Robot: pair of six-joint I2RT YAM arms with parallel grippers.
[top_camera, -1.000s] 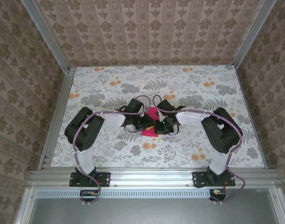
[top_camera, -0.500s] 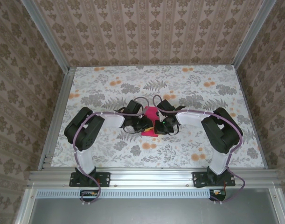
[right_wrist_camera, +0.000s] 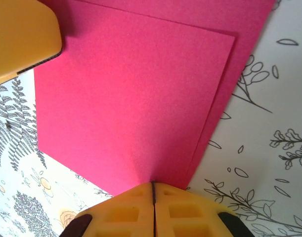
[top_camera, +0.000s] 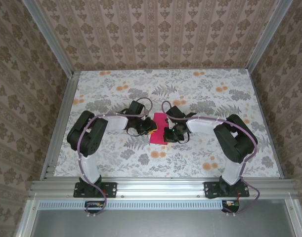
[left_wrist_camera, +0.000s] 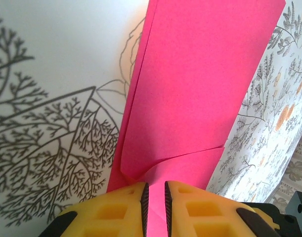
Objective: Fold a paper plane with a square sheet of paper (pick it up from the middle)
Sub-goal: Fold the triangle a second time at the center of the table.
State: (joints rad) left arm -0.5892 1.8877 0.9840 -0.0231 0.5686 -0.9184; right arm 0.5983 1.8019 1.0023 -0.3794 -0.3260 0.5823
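The left pincer, its jaws a narrow slit, holds nothing, and the right pincer, its jaws pressed fully together, grips the square sheet of paper, folded into layers, mid-way across the floral worktop.

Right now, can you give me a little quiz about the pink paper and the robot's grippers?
1. True or false: the pink paper sheet is one flat, unfolded layer.
2. What colour are the gripper fingers? A yellow, B blue, C green.
3. Fill the gap: the right gripper is shut on the ____.

Key: 1 false, it is folded, with one layer lying over another. 2 A. 3 paper.
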